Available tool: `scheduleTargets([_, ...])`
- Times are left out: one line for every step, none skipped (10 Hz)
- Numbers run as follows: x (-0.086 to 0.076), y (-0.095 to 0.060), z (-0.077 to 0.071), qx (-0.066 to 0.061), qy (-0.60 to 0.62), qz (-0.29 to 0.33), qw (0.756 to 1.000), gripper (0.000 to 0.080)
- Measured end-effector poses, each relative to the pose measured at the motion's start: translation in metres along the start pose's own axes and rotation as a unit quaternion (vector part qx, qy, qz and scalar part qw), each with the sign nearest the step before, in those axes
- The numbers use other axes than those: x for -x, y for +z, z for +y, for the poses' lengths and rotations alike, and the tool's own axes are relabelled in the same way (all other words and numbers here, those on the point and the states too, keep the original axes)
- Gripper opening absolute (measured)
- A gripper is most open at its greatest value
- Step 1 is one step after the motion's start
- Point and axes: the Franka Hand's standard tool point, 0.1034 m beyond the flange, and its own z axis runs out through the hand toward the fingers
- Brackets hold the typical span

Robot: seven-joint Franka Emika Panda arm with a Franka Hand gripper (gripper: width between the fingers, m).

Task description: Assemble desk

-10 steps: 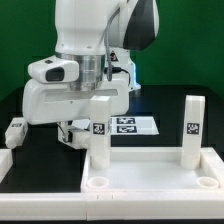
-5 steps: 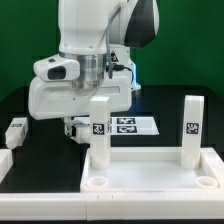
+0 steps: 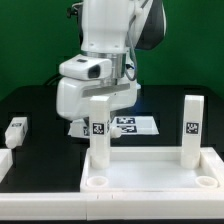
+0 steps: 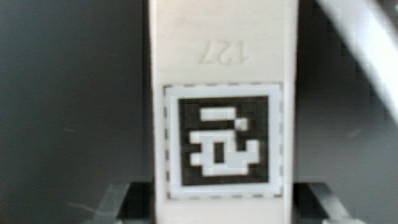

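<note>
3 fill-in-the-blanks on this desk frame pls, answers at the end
1. The desk top holds ___ upright legs.
2. The loose leg lies on the table at the exterior view's ___.
3. The leg in the wrist view bears a black-and-white ___.
Answers: two; left; tag

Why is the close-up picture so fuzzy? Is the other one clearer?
Wrist view: the leg runs down the middle of the frame, and its tag looks soft and smeared. Exterior view: sharper, with shiny glare on the robot arm above a dark table.
</note>
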Motion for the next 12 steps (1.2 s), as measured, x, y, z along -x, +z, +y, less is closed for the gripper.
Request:
scheduleTargets([0.001, -0.002, 0.004, 0.007, -0.06, 0.001, 0.998, 0.0287])
scheduleTargets([0.002, -0.001, 0.004, 0.007, -0.079, 0.0, 0.997, 0.0287])
scheduleTargets([0.003, 0.0, 0.004, 0.006, -0.104, -0.001, 0.995, 0.0287])
scheduleTargets([0.003, 0.0, 0.004, 0.006, -0.141, -0.001, 0.99, 0.0287])
scheduleTargets([0.0, -0.001, 0.001, 0.008, -0.186, -0.001, 0.983, 0.0287])
scheduleTargets([-0.012, -0.004, -0.012, 0.019, -0.28, 0.009, 0.96, 0.0287])
scheduleTargets([-0.018, -0.005, -0.022, 0.03, -0.364, 0.019, 0.931, 0.0287])
scheduleTargets([-0.01, -0.003, -0.02, 0.028, -0.383, 0.016, 0.923, 0.0287])
scheduleTargets([-0.011, -0.004, -0.02, 0.029, -0.404, 0.016, 0.914, 0.0287])
scheduleTargets([-0.011, -0.003, -0.021, 0.028, -0.418, 0.016, 0.908, 0.0287])
scheduleTargets([-0.011, -0.003, -0.022, 0.028, -0.456, 0.015, 0.889, 0.0287])
scheduleTargets([-0.009, -0.002, -0.023, 0.028, -0.491, 0.014, 0.871, 0.0287])
